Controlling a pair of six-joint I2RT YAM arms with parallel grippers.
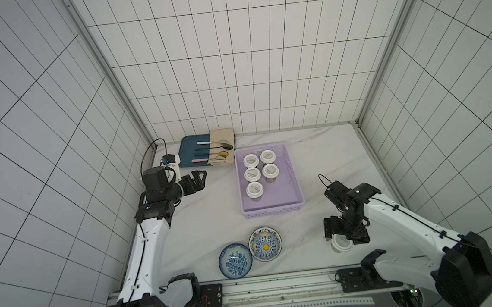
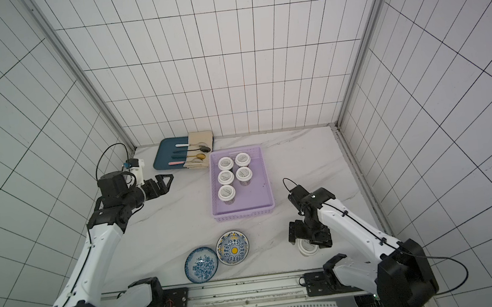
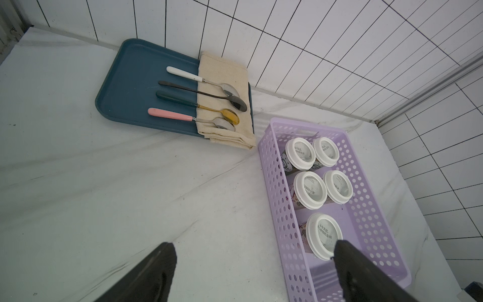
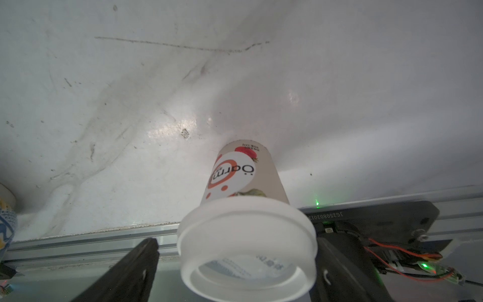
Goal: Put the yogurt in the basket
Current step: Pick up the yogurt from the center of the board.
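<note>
Right tool [image 4: 236, 244] wide open, straddling the last yogurt cup [image 4: 243, 177], no grip.
Cup stands on the table [image 4: 156, 91] between my jaws, one jaw clear of the lid [image 4: 245, 230]; label reads "Öarm". Left tool [image 3: 253, 247] open, empty; basket [image 3: 271, 183] just beside it holds five cups [image 3: 311, 189].

Basket [image 1: 288, 190] room: 3-to-6 o'clock part bare; five cups [image 1: 254, 189] crowd 9-to-12.
Table [image 1: 318, 158] at basket's 4 o'clock: right tool and last cup.
Bowls [image 1: 265, 242]: basket's 6 o'clock, seemingly clear of its wall.
</note>
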